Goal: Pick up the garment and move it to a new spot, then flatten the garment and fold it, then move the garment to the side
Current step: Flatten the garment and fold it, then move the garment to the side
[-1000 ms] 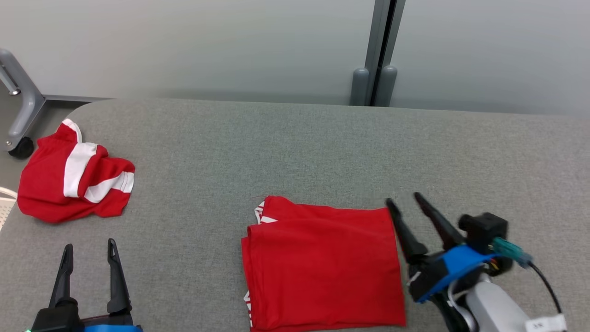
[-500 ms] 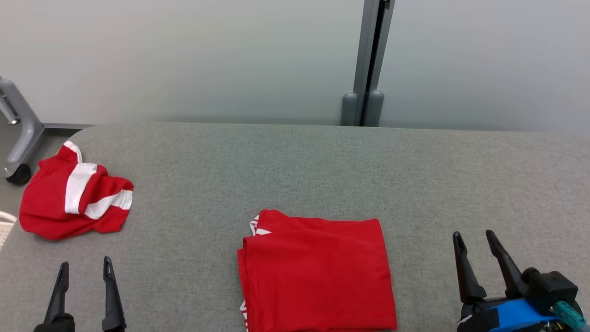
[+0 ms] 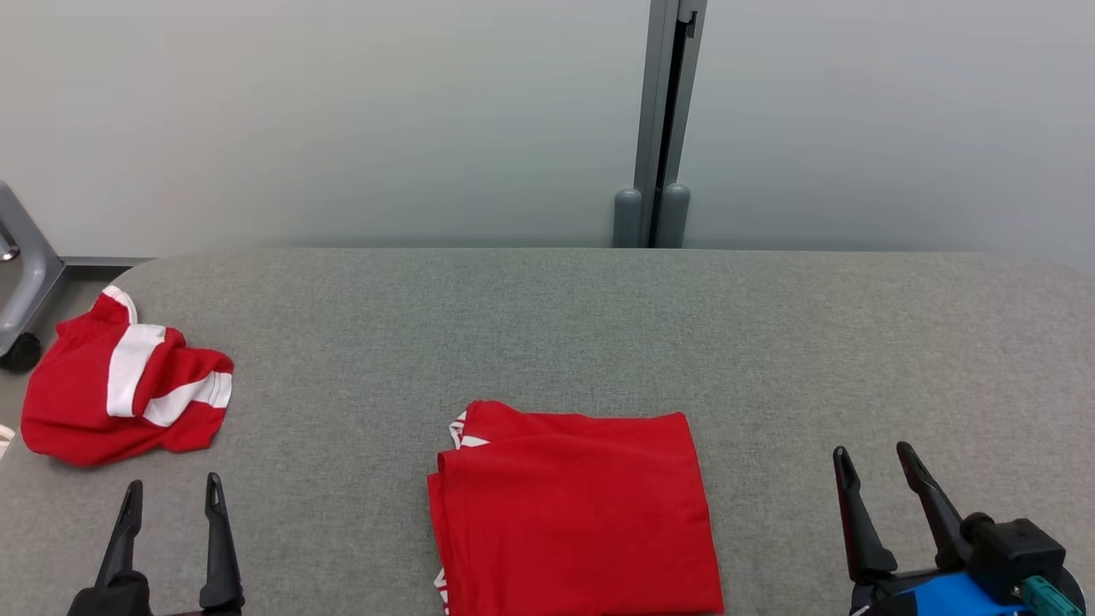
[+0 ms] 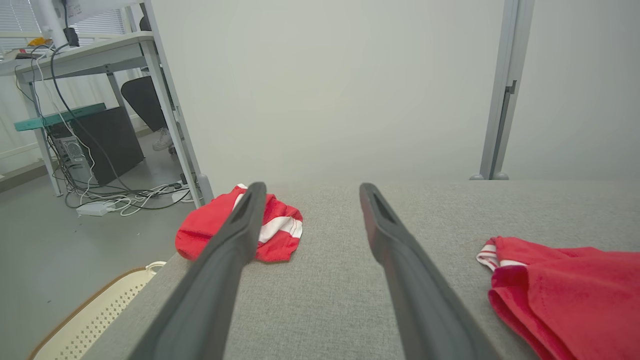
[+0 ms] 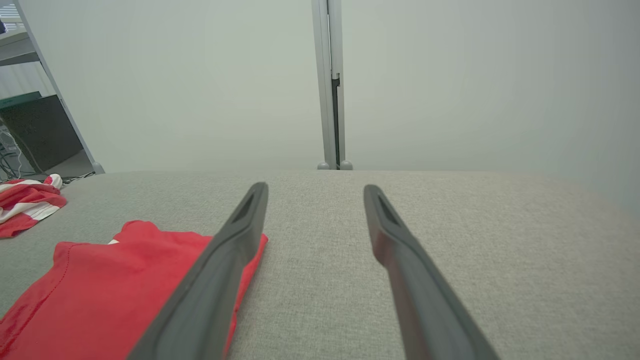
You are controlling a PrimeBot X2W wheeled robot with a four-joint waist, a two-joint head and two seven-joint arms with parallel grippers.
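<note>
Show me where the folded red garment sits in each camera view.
Head view: folded garment, bottom centre.
Left wrist view: folded garment, lower right corner.
Right wrist view: folded garment, lower left.
Shared landmark: grey post behind the table's far edge, upright in all three views.

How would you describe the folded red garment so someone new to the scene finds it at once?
Start at the grey fabric-covered table in front of the pale wall. At its near edge, roughly centred, lies the folded red cloth garment. Unlike the crumpled red-and-white striped garment at the left edge, it is a flat, neat rectangle, almost all plain red.
</note>
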